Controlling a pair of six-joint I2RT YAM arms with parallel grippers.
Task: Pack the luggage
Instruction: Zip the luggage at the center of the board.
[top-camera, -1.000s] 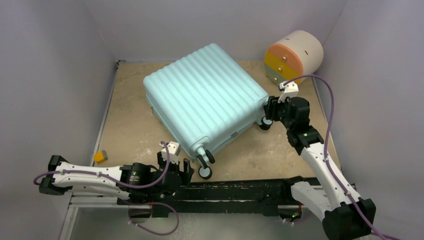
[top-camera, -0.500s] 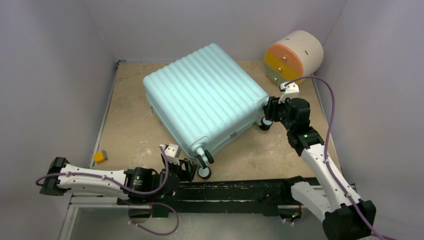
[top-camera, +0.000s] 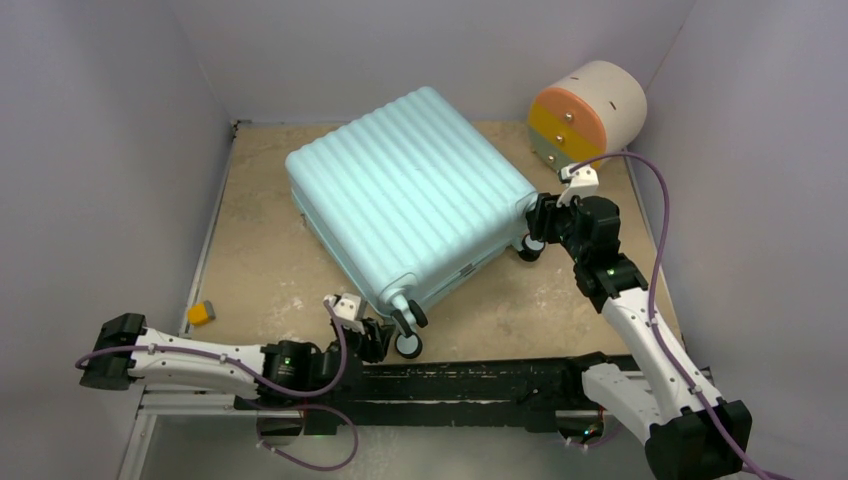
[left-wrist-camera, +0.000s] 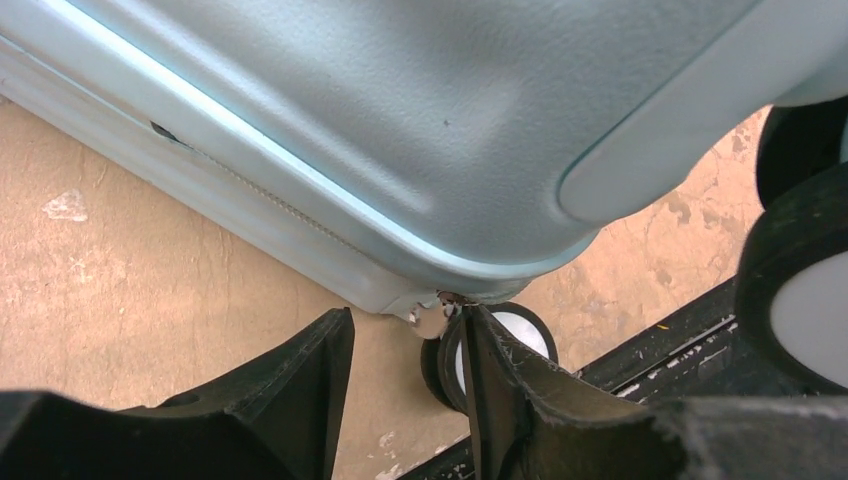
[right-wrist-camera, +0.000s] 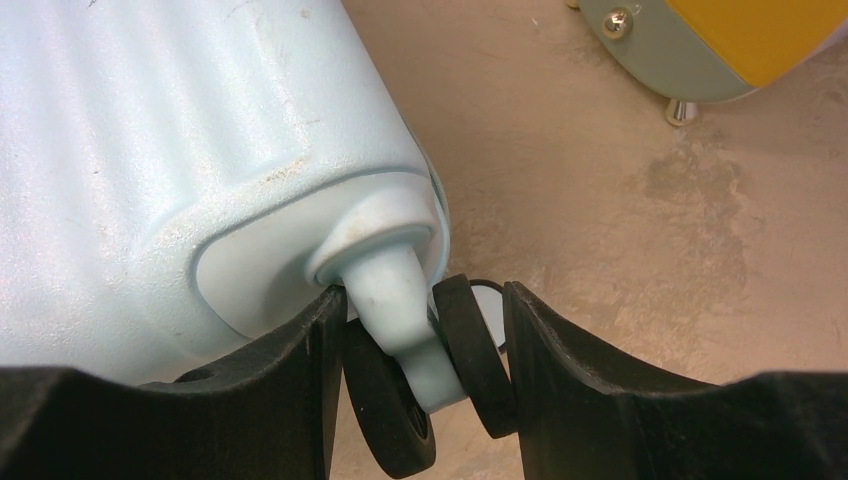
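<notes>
Left arm has slid forward to the near corner of the luggage (top-camera: 410, 190), jaws narrower than a second ago. Left gripper (left-wrist-camera: 405, 325): fingers apart, a metal zip tab (left-wrist-camera: 430, 320) against one fingertip, nothing gripped. Right gripper (right-wrist-camera: 422, 292): unmoved, fingers pressed on both sides of the twin wheel (right-wrist-camera: 470, 360) at the luggage's right corner. Luggage closed, lying flat, ribbed shell up, mid-table (top-camera: 270, 260). Round drawer unit (top-camera: 590, 110) behind right, apart. Orange block (top-camera: 201, 313) near left edge.
</notes>
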